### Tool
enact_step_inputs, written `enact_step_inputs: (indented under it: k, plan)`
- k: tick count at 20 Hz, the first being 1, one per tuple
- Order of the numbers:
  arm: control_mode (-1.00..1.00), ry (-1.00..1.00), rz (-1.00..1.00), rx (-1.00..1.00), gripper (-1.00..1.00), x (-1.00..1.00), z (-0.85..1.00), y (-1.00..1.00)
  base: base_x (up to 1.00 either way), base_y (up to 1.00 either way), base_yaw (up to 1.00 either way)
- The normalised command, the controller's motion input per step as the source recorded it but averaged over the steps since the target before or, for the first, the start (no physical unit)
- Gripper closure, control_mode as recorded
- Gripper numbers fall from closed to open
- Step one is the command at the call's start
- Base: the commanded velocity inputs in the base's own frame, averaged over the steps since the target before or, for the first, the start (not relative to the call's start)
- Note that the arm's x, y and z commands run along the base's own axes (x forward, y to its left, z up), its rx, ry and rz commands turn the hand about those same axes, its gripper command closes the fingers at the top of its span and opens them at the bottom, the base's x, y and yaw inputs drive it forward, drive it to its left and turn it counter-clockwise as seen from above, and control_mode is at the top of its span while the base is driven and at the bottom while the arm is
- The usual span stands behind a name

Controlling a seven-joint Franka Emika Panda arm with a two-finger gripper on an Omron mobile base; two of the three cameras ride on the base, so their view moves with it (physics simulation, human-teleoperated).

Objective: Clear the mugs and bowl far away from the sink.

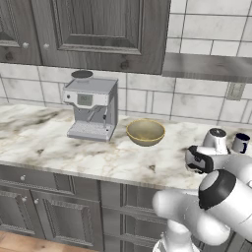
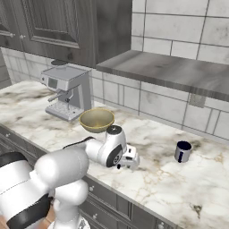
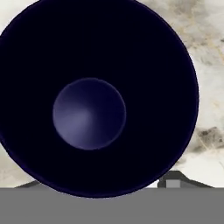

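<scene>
bowl (image 1: 145, 132): tan, upright, counter | mug (image 2: 182, 151): pale grey, dark blue inside, upright, well apart

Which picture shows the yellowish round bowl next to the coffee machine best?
The left base view: the tan round bowl sits whole and unblocked beside the grey coffee machine. The right base view shows it too, with the arm just in front. The hand view looks down into a mug's dark inside.

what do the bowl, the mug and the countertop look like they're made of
Bowl: probably matte ceramic or stoneware, plain tan-olive with a soft, dull sheen. Mug: likely glazed ceramic, pale grey with a dark blue stripe on its side and a navy inside. Countertop: looks like polished marble or an imitation of it, whitish with brown and grey veining. The rendered image leaves all three open.
</scene>
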Motion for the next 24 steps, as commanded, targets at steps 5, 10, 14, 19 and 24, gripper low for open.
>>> enact_step_inputs:
  k: [5,10,14,19,24]
  plan:
    - [-1.0,0.0,0.0,0.0,-1.0,0.0,0.12,0.06,0.0,0.0,0.0]
    - [-1.0,0.0,0.0,0.0,-1.0,0.0,0.34,0.08,0.0,0.0,0.0]
    - [-1.0,0.0,0.0,0.0,-1.0,-0.07,0.37,0.12,0.0,0.0,0.0]
    - [-1.0,-0.01,-0.01,0.0,-1.0,-0.5,0.41,0.0,0.0,0.0,0.0]
    - [-1.0,-0.06,0.0,0.0,-1.0,-0.73,0.75,0.0,0.0,0.0,0.0]
